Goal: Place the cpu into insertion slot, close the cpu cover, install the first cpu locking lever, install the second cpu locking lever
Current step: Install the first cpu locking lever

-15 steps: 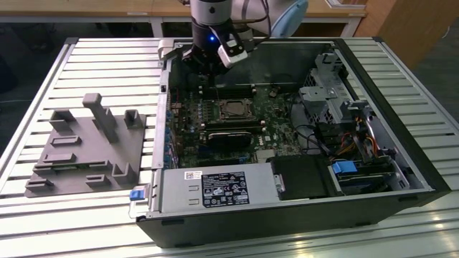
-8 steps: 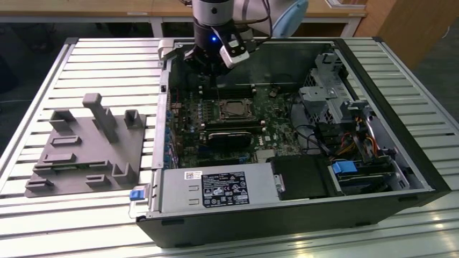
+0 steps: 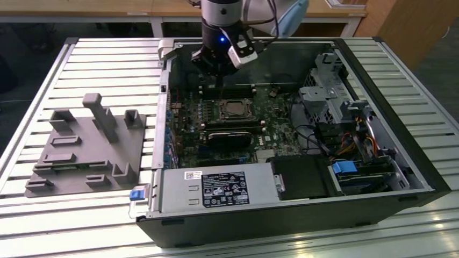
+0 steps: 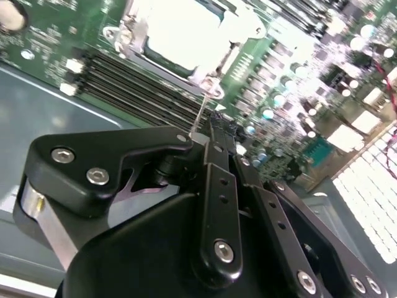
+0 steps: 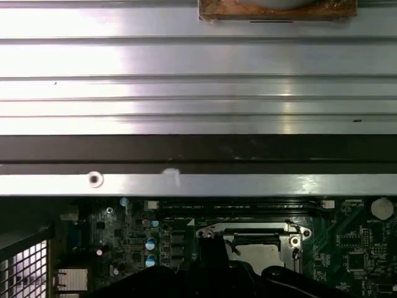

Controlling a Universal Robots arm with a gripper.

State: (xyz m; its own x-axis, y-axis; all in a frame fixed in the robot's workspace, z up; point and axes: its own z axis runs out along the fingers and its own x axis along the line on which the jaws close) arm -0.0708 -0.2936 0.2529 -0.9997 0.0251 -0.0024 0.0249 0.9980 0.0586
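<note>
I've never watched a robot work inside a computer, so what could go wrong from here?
1. The gripper tip sits right at a thin wire locking lever beside the CPU socket. A wire that slender could probably slip away or bend.
2. Long memory slots run close alongside the socket, so a small sideways drift might knock them.

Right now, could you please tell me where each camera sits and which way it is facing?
Exterior view: off the arm, looking down into the computer case on the slatted table; the arm and gripper hang over the insertion slot.
Second wrist view: on the arm, looking past the gripper's black linkage at the cpu in the slot.
First wrist view: on the arm, facing the case's edge and the table, the slot beyond the gripper's outline.
Shared: all three show the slot and the gripper.
</note>
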